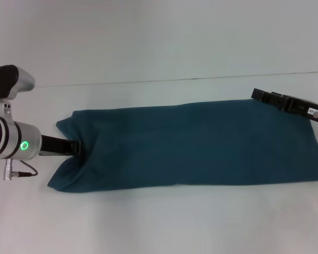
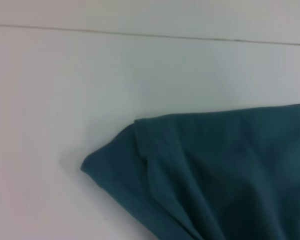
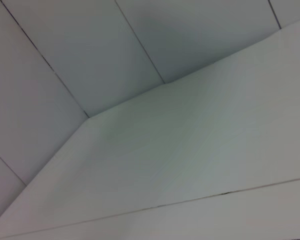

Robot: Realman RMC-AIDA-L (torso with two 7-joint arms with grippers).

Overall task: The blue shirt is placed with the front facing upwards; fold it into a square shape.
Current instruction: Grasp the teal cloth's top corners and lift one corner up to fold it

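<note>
Blue shirt folded long; left tool pinching its left edge.

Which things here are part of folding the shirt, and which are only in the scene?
Part of the job:
- blue shirt, folded into a long band
- left gripper, at the shirt's left end
- right gripper, at its far right corner

Only in the scene:
- white table

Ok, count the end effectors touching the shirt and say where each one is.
2. The left end effector is at the blue shirt's left end, where the cloth bunches. The right end effector is at its far right corner. Cloth may hide the fingertips of both.
</note>
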